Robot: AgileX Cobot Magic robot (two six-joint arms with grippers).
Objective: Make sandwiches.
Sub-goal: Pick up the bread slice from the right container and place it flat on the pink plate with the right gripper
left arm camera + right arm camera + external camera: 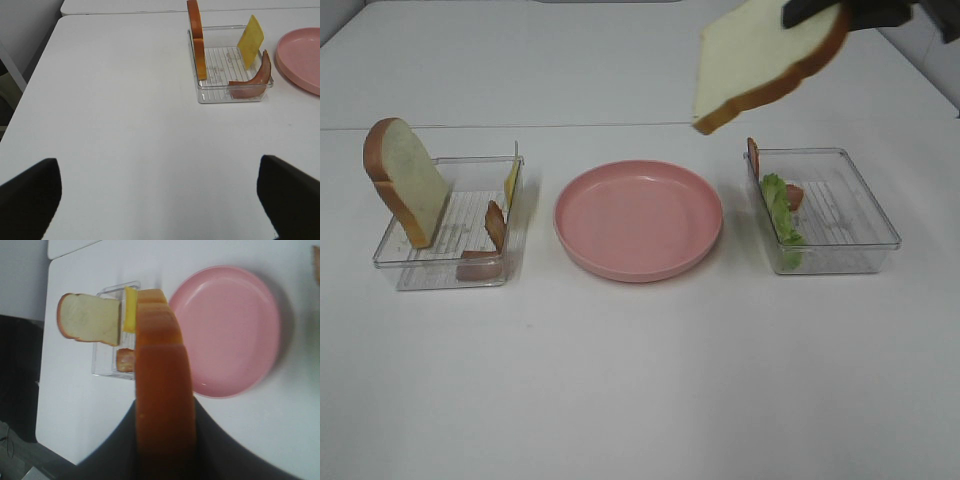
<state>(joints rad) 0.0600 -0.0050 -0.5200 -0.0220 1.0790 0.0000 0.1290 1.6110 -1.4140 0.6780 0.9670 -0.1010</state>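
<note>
Where the white bench [640,380] bore two trays [450,272] [855,215] and one plate [638,218], the right gripper [815,12] clamped one of two bread slices [765,65] [408,180]; the left gripper [160,200] gaped.

Your right gripper [815,12] hangs high at about one o'clock in the overhead view, jaws clamped on the crust edge of a tilted bread slice [760,65]. Your left gripper [160,200] has its jaws spread wide (it's out of the overhead view).
</note>
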